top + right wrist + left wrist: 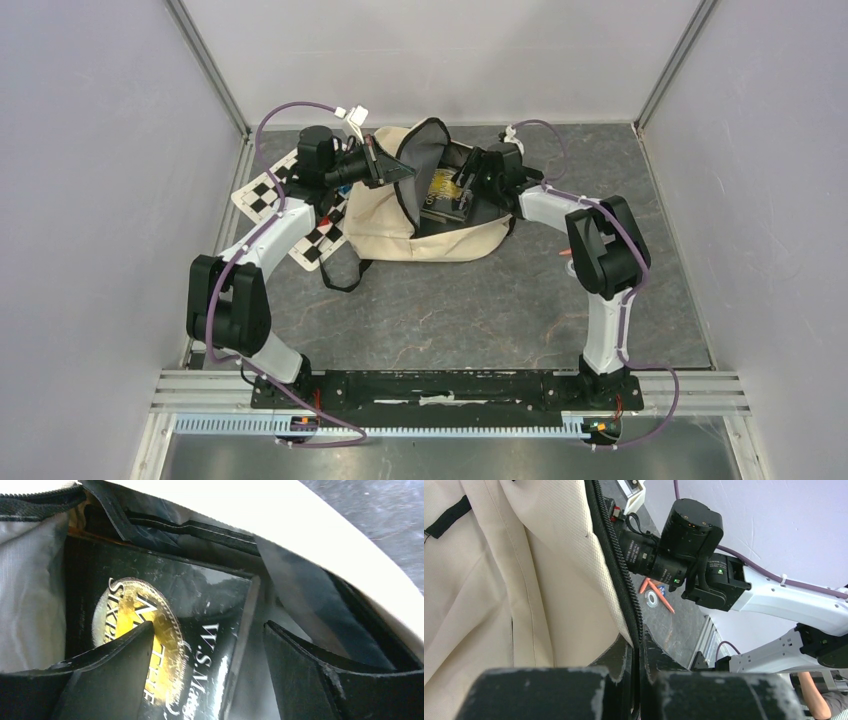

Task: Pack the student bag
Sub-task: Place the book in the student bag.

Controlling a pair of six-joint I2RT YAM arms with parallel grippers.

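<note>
Holding the mouth open is what's making this step work: the left end effector (388,168) is clamping together on the zipper edge (621,575) of the student bag (400,225), pulling the flap up and away from the right end effector (465,188). The right one is sitting inside the opening with its fingers (110,670) standing apart, and a black book (200,615) with a gold medallion is lying directly under them against the grey lining (30,590). Nothing is being pinched by the right one as far as I'm seeing. My read: the book is going in or about seated, so the right arm should be backing straight out along its own axis, fingers wide, not dragging the cover or snagging the black inner trim running just above its fingertips. Left should be holding tension meanwhile, otherwise the flap is likely folding down onto the right wrist. The bag is lying on its side on the dark grey stone-pattern bench (450,310), between the two end effectors and just beside a checkerboard sheet (268,195) lying under the left arm. Back from the right end effector, near that arm's elbow, a couple of orange sticks (659,594) and a small ring (652,599) are lying on the bench. Plain pale walls (100,200) are enclosing three sides, and an aluminium rail (450,395) is carrying both bases at the near edge.
</note>
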